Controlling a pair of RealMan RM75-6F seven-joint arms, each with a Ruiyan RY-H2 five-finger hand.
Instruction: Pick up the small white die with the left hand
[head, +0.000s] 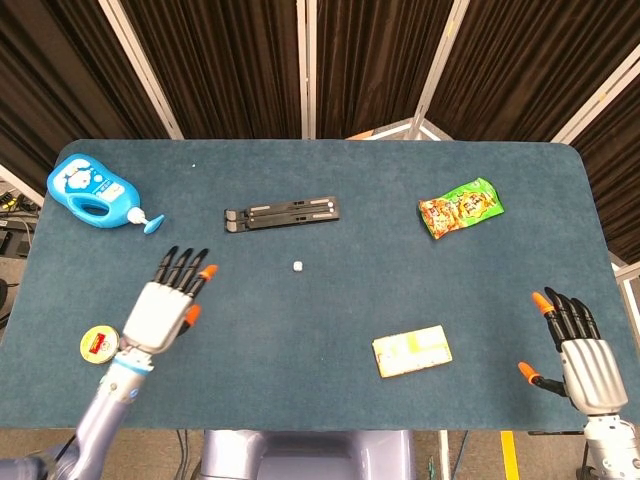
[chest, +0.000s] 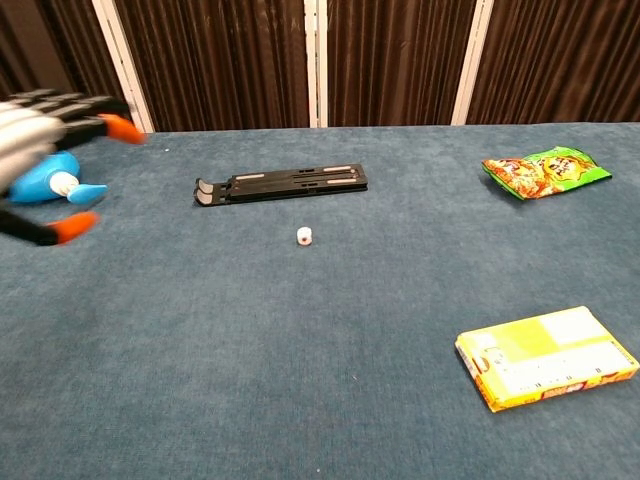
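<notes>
The small white die (head: 298, 266) (chest: 305, 236) lies alone on the blue table, just in front of a black folding stand. My left hand (head: 163, 308) (chest: 45, 150) is well to the left of the die, above the table, its fingers spread and holding nothing. My right hand (head: 581, 360) hovers at the table's near right corner, fingers apart and empty; the chest view does not show it.
A black folding stand (head: 282, 214) (chest: 281, 184) lies behind the die. A blue bottle (head: 92, 192) is at the far left, a round tin (head: 100, 344) at the near left. A green snack bag (head: 460, 207) and a yellow box (head: 412, 351) lie on the right.
</notes>
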